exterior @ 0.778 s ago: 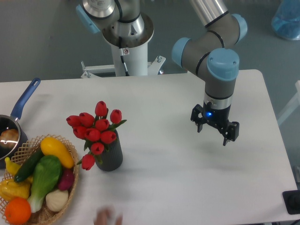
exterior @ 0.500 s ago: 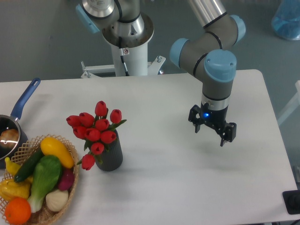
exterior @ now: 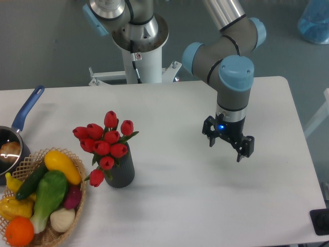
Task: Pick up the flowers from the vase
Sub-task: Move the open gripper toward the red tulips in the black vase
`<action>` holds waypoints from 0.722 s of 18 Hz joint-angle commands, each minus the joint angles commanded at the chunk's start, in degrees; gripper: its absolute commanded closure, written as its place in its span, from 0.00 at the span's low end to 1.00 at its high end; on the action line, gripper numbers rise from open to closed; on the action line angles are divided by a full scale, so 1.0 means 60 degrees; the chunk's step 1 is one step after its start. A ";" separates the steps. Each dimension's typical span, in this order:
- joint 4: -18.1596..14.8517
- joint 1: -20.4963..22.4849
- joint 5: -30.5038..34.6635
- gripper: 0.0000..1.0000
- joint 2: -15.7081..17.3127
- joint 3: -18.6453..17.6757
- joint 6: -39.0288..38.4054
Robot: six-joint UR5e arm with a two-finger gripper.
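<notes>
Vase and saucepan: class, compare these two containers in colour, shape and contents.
The vase is dark grey; the saucepan is metal with a blue handle. The vase is an upright ribbed cylinder with no handle; the saucepan is low and wide. The vase holds the flowers; what lies in the saucepan is unclear. Both stand on the table.

Illumination is bright, even and diffuse, apparently from overhead. The white table (exterior: 169, 200) is lit uniformly with no glare. Shadows are soft and faint: a pale one lies beside the vase (exterior: 122, 171) and another under the gripper (exterior: 227, 145). Focus is sharp throughout. No motion blur or edge distortion observed. Colours are slightly cool.
</notes>
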 joint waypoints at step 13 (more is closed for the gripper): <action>-0.0103 -0.0863 -0.1258 0.00 0.1187 -0.0675 -0.0935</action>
